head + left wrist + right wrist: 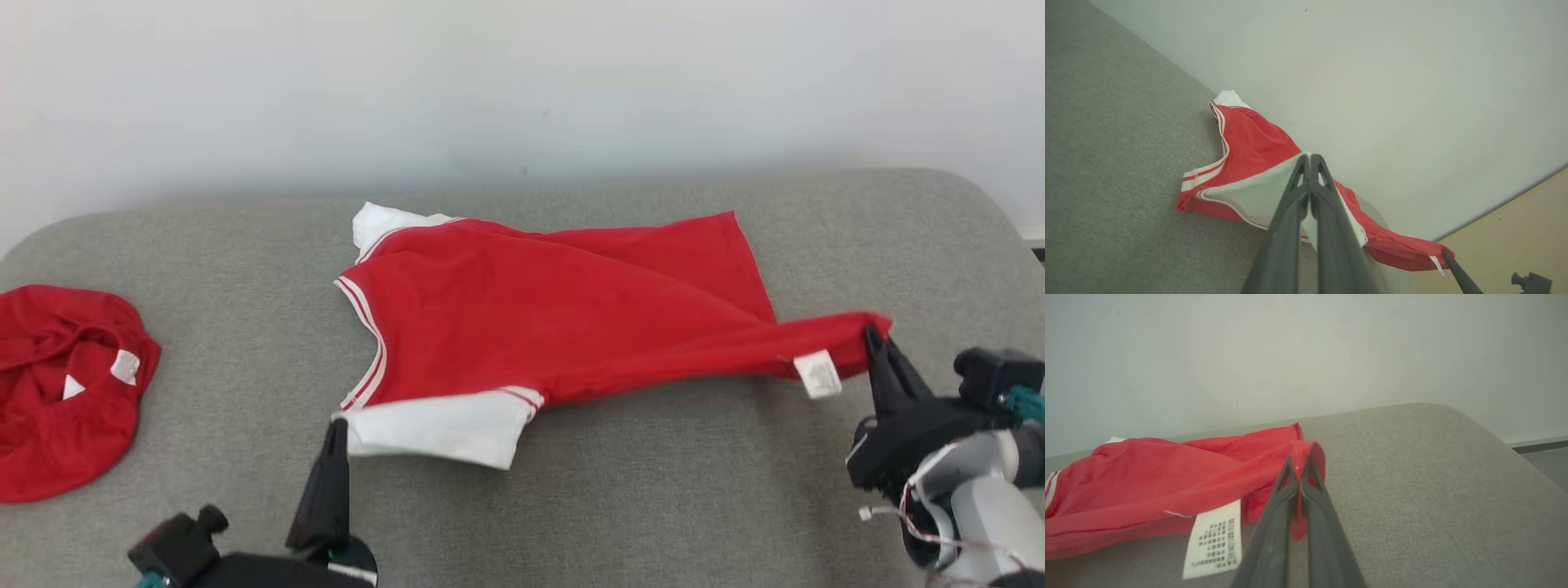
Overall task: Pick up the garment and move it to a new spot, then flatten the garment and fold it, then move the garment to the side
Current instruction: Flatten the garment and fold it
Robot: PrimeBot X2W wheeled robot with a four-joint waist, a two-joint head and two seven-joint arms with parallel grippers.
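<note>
A red garment [563, 318] with white sleeves and white-striped trim lies stretched across the middle of a grey cushioned surface [653, 506], its neck end toward the robot's left and its hem toward the right. Behind the surface rises a plain pale wall [522, 82].

The left gripper [335, 426] reaches up from the lower left of the head view. Its two dark fingers are pressed together on the near corner of the white sleeve [441, 429]. In the left wrist view, white cloth shows squeezed between the fingers right at their tips. The rest of the garment spreads away from that gripper, up and to the right.

The right gripper [872, 335] comes in from the lower right, its fingers likewise closed, pinching the near corner of the red hem. That corner is lifted slightly off the surface and drawn out into a taut point. In the right wrist view, a fold of red fabric wraps over the fingertips. A white care label [819, 374] (printed, the text too small to read) hangs from the cloth just to the left of that gripper.

The garment therefore spans between the two grippers, one at each near corner.

A second red cloth [61, 392] lies crumpled at the far left edge, well apart from both grippers.
</note>
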